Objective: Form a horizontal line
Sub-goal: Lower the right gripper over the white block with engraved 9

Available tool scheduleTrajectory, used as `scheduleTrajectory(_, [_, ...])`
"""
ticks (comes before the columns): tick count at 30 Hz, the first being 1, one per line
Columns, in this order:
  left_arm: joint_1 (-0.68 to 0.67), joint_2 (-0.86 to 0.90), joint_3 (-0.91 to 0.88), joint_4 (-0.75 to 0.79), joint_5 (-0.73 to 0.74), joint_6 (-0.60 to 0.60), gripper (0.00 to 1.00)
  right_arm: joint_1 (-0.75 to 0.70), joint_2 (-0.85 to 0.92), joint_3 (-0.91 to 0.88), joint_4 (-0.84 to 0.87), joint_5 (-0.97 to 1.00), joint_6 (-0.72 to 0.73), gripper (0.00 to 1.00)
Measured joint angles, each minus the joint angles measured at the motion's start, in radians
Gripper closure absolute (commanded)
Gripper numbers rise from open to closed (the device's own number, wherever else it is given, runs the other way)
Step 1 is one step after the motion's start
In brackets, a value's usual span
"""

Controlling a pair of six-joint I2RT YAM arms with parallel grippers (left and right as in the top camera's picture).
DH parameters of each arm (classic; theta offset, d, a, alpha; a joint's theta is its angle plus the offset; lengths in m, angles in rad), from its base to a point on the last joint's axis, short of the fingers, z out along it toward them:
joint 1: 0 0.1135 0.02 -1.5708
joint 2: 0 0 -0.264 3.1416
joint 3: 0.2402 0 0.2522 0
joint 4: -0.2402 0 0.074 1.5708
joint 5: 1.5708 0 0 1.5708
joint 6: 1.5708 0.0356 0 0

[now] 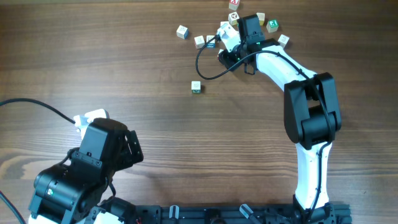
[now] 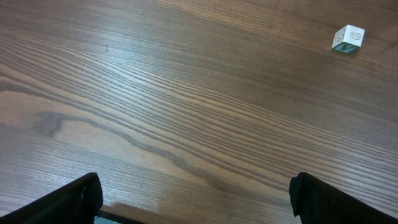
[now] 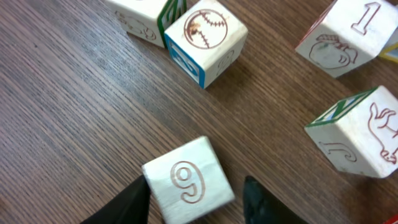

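No edge-to-edge row of three cubes shows. Several small white cubes lie scattered at the table's far side, among them one (image 1: 181,31) at the left and a blue-faced one (image 1: 210,42). My right gripper (image 1: 224,34) reaches into this cluster. In the right wrist view its fingers (image 3: 196,202) are open around a white cube marked 9 (image 3: 188,177); the left finger touches it and the right finger stands apart. Ahead lie a baseball cube with a blue face (image 3: 205,37) and a green-edged cube (image 3: 140,12) touching it. My left gripper (image 2: 199,205) is open and empty near the table's front left (image 1: 81,121).
A lone cube (image 1: 196,86) with a green side sits mid-table, also in the left wrist view (image 2: 348,38). A cube marked 1 (image 3: 348,31) and a green-edged animal cube (image 3: 360,134) lie right of the right gripper. A black cable (image 1: 202,68) loops beside the right wrist.
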Motion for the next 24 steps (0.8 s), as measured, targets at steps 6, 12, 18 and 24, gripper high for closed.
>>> scheduleTrajectory(6, [0.000,0.000,0.000,0.000,0.000,0.000,0.00,0.000,0.000,0.000,0.002,0.018,0.010,0.60])
scheduleTrajectory(12, [0.000,0.000,0.000,0.000,0.000,0.000,0.00,0.002,0.000,0.000,-0.016,0.064,0.098,0.62])
scheduleTrajectory(18, [0.000,0.000,0.000,0.000,0.000,0.000,0.00,0.054,0.000,0.001,-0.093,0.134,0.217,0.30])
scheduleTrajectory(24, [0.000,0.000,0.000,0.000,0.000,0.000,0.00,0.092,-0.039,0.003,-0.117,0.239,0.365,0.01])
